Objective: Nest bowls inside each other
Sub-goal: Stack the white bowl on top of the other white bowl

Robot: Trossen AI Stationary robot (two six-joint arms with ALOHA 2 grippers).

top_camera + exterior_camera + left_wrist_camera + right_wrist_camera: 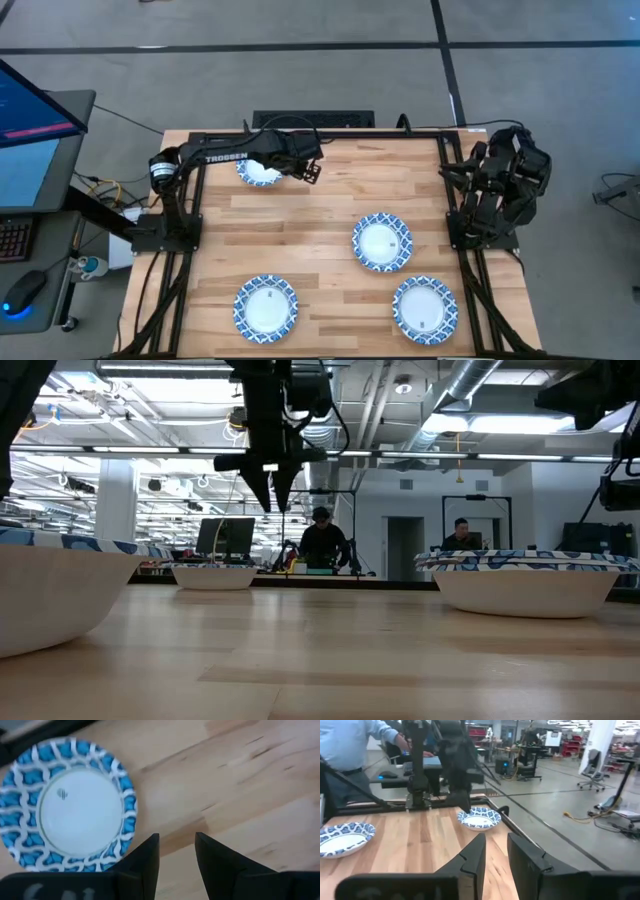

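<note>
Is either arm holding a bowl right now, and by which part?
No. The left gripper hangs empty beside the far-left bowl; the right gripper is empty too.

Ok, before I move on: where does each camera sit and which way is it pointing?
High view: above the table, looking straight down; both arms show, left gripper over the far edge, right gripper parked at the right edge.
Low view: at table-top height, looking level across into the room; the left gripper hangs in from above.
Left wrist view: looks down past its own fingers at the far-left bowl.
Right wrist view: looks across the table past its own fingers.
Shared: the far-left bowl shows in every view.
</note>
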